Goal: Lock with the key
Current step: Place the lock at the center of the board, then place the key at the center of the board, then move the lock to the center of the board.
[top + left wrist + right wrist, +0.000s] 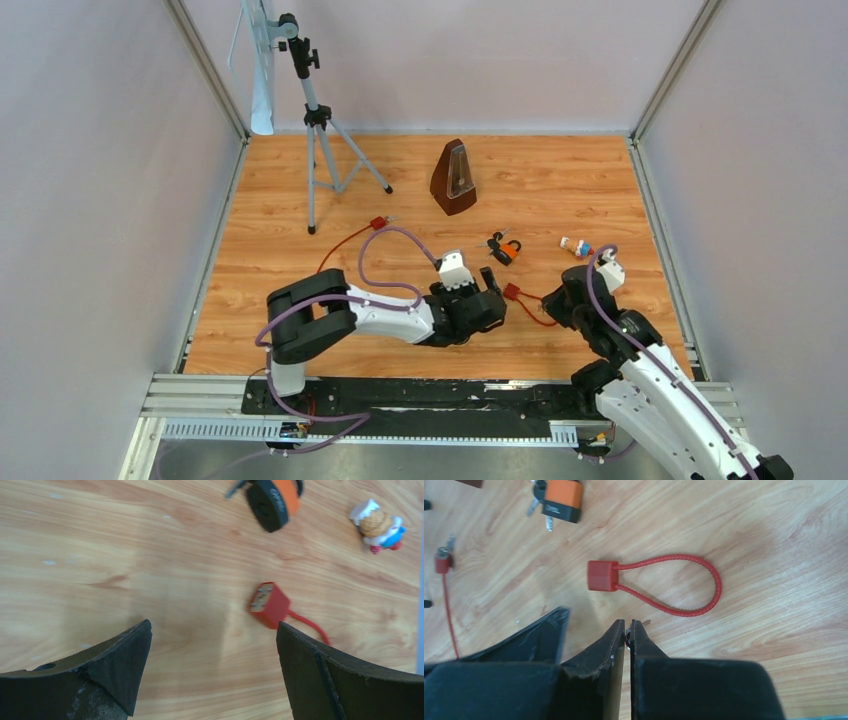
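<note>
Well inside table (600, 180) edge, cable lock (602, 575)

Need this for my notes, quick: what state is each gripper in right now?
Left gripper: open, holding nothing.
Right gripper: jaws nearly shut; a tiny silvery bit shows at the tips, what it is cannot be told.

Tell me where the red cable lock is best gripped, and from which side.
Grip the red block body, not the cable loop. Come straight down from above, with the fingers on the two flat sides next to the face where the cable leaves. It lies flat on the table; the block looks solid and square, while the thin loop would probably bend. The open left pincer already faces it.
</note>
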Robot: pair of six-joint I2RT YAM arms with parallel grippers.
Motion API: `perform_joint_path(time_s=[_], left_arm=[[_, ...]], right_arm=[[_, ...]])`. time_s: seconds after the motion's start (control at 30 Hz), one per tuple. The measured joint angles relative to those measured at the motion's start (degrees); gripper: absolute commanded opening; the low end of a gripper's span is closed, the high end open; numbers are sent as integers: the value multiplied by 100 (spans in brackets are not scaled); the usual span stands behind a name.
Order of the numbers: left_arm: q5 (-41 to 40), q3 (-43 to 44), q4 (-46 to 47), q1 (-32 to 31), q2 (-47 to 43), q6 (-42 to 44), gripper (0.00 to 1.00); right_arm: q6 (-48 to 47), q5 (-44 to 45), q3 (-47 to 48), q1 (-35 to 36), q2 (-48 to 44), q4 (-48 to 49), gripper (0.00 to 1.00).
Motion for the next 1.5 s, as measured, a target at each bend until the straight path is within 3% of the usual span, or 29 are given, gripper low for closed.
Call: perform_joint_path(time_s=[0.3, 0.53, 0.77, 0.87, 1.0, 1.1, 1.27, 1.5], left_arm=[[-968, -837, -1480, -46, -1443, -138, 100], [-1814, -1084, -3084, -50, -2402, -402, 100], [-2129, -1274, -4433, 136, -3187, -334, 100], [-1814, -1729, -4140, 662, -3954, 391, 100], [-868, -2503, -3386, 2006, -4999, 1554, 100], [-341, -2763, -3163, 2833, -5281, 2081, 100], [407, -2796, -2922, 3893, -5062, 2608, 100], [1078, -2789, -2656, 5101, -3934, 2970, 100]], right_arm=[[133, 33, -680, -107, 955, 870, 10], [92, 118, -715, -210, 1335, 1285, 40], [-74, 101, -417, -225, 1370, 1381, 45], [-131, -11, -227, -225, 1453, 1475, 45], [-179, -188, -96, -223, 1589, 1602, 45], [-197, -321, -81, -223, 1644, 1611, 44], [-197, -487, -81, -223, 1639, 1617, 44], [-240, -586, -79, -223, 1508, 1624, 44]])
